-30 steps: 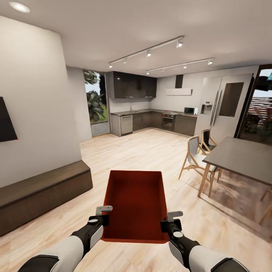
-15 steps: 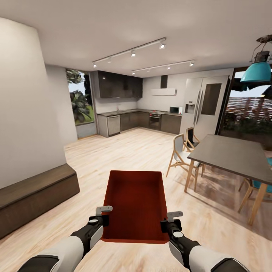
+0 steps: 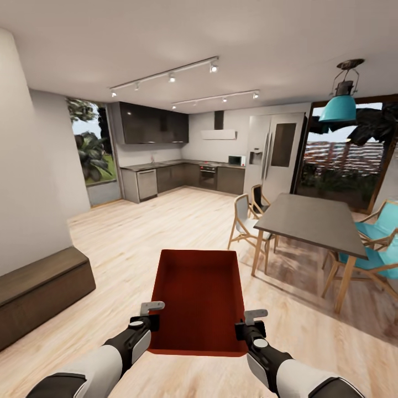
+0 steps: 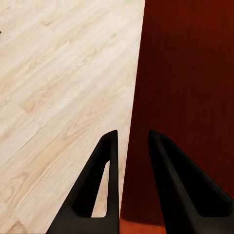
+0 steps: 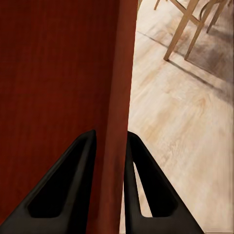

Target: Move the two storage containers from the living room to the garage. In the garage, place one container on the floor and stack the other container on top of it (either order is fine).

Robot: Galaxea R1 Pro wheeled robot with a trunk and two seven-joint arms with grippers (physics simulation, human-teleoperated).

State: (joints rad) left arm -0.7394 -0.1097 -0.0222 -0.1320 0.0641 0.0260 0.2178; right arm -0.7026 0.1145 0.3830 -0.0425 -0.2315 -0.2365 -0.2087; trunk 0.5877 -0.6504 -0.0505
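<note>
container (image 3: 199, 298) long axis pointing fwd

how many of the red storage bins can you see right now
1. One storage container is held out in front of the robot above the wood floor, its left wall clamped by the left gripper, its right wall by the right gripper.

An open-plan home: dark fitted kitchen cabinets (image 3: 160, 126) along the far wall, a grey dining table (image 3: 307, 221) with wooden chairs (image 3: 243, 224), light wood-plank floor (image 3: 155, 226).
</note>
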